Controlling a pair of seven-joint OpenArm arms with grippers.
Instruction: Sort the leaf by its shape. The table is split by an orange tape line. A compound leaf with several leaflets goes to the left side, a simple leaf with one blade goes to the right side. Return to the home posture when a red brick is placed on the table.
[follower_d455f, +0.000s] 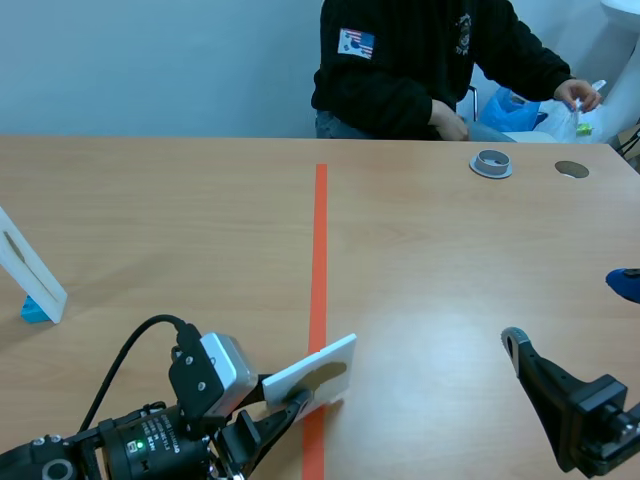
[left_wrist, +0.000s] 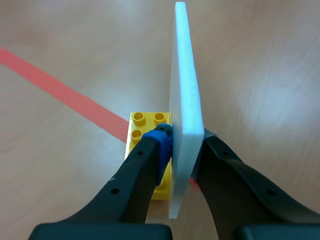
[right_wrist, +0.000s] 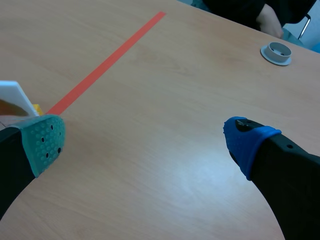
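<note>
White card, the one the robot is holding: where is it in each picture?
Scene view: white card low, near the middle, over the orange tape line, in the left gripper.
Left wrist view: the card edge-on, pinched between that gripper's fingers.
Right wrist view: only its corner, just beyond the right gripper's grey-green pad.
Shared landmark: the orange tape line.

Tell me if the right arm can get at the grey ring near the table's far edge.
Probably yes. The right tool is open and holds nothing, and only bare table lies between it and the grey ring. Whether the arm stretches that far is uncertain.
</note>
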